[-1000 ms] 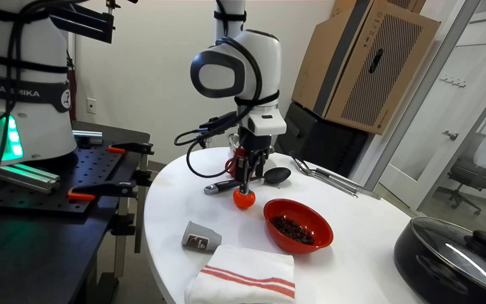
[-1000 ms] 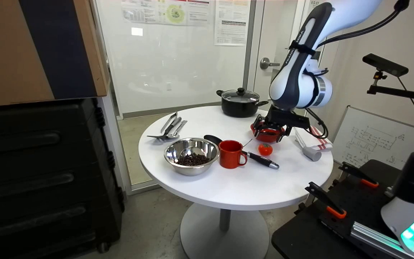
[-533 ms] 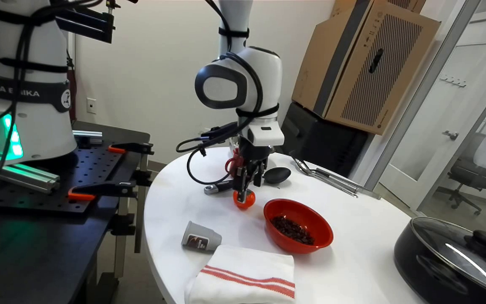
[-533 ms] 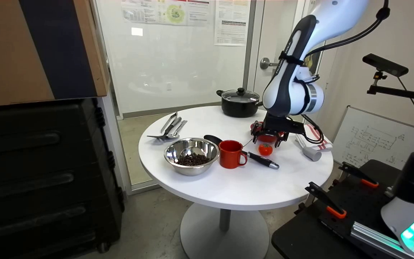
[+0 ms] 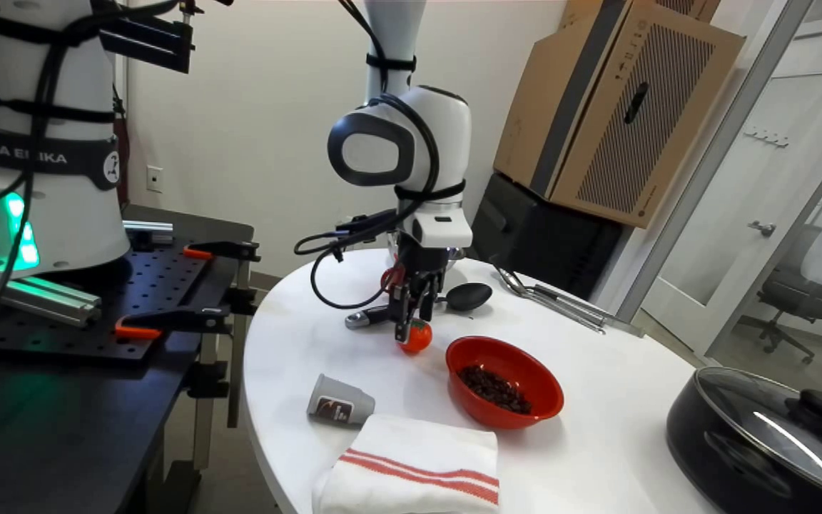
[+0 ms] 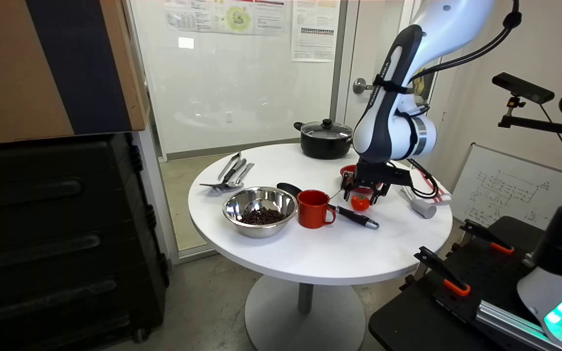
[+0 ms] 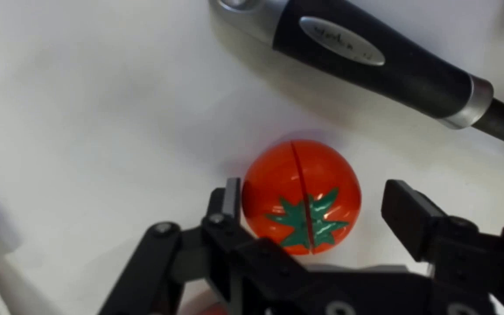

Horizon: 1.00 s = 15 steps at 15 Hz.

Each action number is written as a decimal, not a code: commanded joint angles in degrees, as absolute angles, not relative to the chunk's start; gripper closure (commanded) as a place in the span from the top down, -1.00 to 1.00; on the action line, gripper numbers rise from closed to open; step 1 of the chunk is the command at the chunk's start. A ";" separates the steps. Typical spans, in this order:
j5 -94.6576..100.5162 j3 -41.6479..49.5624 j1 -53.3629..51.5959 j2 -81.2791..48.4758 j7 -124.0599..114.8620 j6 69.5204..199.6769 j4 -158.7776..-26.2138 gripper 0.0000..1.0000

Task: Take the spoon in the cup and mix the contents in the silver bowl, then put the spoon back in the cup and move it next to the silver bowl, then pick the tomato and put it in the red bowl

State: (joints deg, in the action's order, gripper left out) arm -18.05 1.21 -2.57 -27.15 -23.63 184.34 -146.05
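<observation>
One round white bench carries a lidded black pot, the red bowl with dark bits inside, and the silver bowl with similar bits. A black serving spoon runs, in an exterior view, behind the red cup, which stands just beside the silver bowl. The fingers are parted and unclenched, one on either side of the tomato, which rests on the bench near the serving spoon's handle; whether they touch it I cannot tell.

A round white table stands on grey floor.
</observation>
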 commanded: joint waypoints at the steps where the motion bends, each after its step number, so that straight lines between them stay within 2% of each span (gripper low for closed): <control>1: -19.86 3.13 -5.19 -27.81 -24.66 183.42 -145.04 0.06; 3: -20.03 3.48 -5.59 -27.64 -24.76 183.38 -145.01 -0.23; 8: -19.74 1.43 -3.76 -24.46 -23.99 182.02 -146.59 -0.23; 15: -19.75 -8.99 7.06 -13.26 -23.29 180.64 -148.94 -0.23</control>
State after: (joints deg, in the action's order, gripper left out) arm -18.63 -4.46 2.05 -19.15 -24.07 182.84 -147.10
